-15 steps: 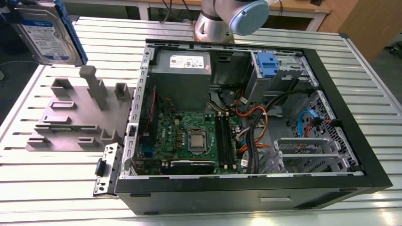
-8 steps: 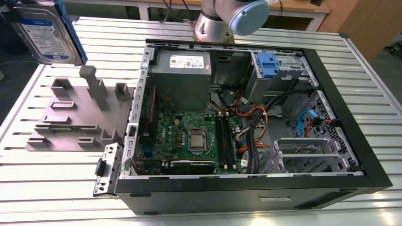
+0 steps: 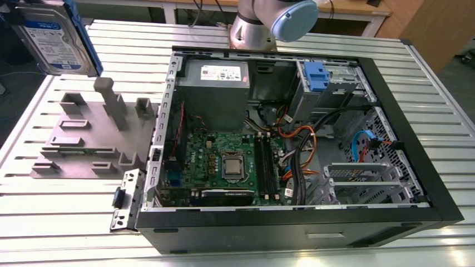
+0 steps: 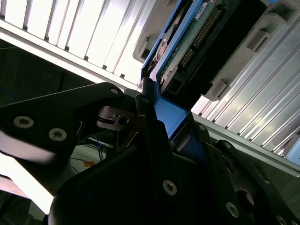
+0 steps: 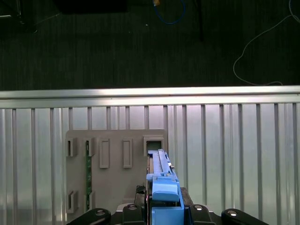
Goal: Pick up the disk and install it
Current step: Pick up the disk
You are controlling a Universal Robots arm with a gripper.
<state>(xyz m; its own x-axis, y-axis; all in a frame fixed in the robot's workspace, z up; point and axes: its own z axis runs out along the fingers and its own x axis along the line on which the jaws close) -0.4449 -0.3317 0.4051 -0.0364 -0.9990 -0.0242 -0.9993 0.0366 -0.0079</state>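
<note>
Pick-up done, judging by the scene. Disk [image 3: 53, 39] up in the air at the exterior view's left, label facing out, hanging over the grey holder [image 3: 89, 139] and touching neither it nor the slatted table [image 3: 59, 222]. Well apart from the open computer case [image 3: 297, 225]. Install not yet done: no disk inside the case, and the drive bay [image 3: 337, 83] in its far corner looks vacant.

Claw [image 4: 171, 117] clenched on the disk, gripping the blue bracket [image 4: 171, 115] at one end. Fingers [image 4: 147, 112] pressed against both sides of that bracket in the second wrist view, nothing else in the grip. Disk edge-on in the first wrist view, poised over the holder's slots.
</note>
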